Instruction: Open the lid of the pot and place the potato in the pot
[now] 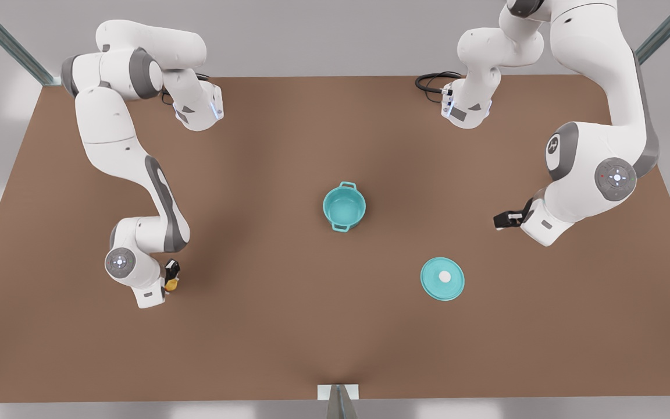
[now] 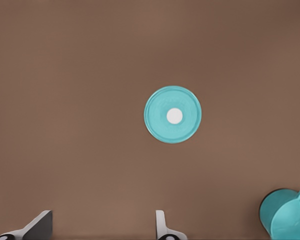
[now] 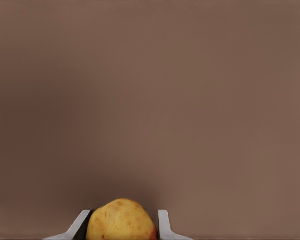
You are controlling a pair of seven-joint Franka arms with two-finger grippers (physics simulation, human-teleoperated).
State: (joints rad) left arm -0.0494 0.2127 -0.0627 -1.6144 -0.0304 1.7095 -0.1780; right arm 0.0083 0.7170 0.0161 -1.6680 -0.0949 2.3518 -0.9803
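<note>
Right tool clamped on the potato, low over the counter, well apart from the uncovered pot. Left tool spread wide, empty; pot lid lies flat near it, beside the pot.

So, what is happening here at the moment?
Two robot arms work over a brown table. The right gripper, at the front view's left, is shut on the potato. The pot stands open in the middle of the table, and the pot lid lies flat on the table apart from it, knob up. The left gripper, at the front view's right, is open and holds nothing. The potato is not yet in the pot.
</note>
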